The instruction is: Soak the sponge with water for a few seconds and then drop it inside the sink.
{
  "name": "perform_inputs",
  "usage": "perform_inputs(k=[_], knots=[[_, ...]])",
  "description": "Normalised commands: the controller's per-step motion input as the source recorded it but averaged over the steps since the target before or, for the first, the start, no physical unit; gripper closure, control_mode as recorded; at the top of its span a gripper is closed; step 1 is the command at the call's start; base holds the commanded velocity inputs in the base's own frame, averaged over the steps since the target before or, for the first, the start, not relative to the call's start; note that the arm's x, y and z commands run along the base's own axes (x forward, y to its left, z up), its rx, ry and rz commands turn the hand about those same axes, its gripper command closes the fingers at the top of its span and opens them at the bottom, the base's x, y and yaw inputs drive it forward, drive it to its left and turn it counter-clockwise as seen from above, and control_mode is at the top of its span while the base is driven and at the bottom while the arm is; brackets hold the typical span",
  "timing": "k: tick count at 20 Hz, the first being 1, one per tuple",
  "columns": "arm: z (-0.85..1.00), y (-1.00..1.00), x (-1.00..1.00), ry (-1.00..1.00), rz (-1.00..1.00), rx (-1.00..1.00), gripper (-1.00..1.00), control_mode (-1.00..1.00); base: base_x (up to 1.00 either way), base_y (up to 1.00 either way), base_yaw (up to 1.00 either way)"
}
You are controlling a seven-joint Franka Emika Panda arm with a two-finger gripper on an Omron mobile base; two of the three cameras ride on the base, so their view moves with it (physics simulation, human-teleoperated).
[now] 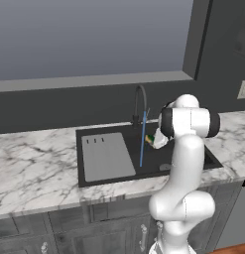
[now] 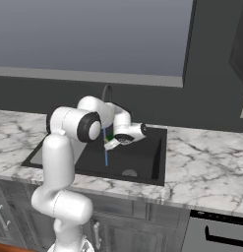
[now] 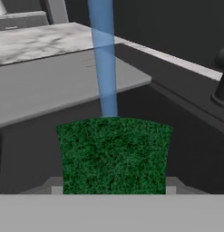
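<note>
Hand view puts the sponge (image 3: 113,154) right up front, its dark green scouring face towards the camera, pinched between the two fingers of the gripper (image 3: 113,190), which are clamped on its sides. It hangs above the black basin of the sink (image 1: 109,176), with the water (image 3: 104,59) running down just beyond its far edge; whether the stream touches it I can't tell. Beyond lie the grey drainboard (image 1: 106,156) and the marble counter (image 1: 30,163), with the faucet (image 1: 140,101) arching over. I'd judge the sponge light and squashy, heavier and slicker once soaked, so holding it across its short sides seems sound.
</note>
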Motion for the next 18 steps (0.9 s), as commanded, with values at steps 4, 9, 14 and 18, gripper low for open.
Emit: perform_inputs(k=[4,9,14,18], knots=[[0.13,-0.34,0.00,0.10,0.00,0.00,1.00,-1.00,0.00,0.00,0.00],[0.01,-0.37,0.00,0.10,-0.04,0.00,1.00,-1.00,0.00,0.00,0.00],[0.00,-0.18,0.00,0.08,-0.10,-0.05,1.00,-1.00,0.00,0.00,0.00],[0.00,-0.06,0.00,0.08,-0.15,-0.04,1.00,-1.00,0.00,0.00,0.00]])
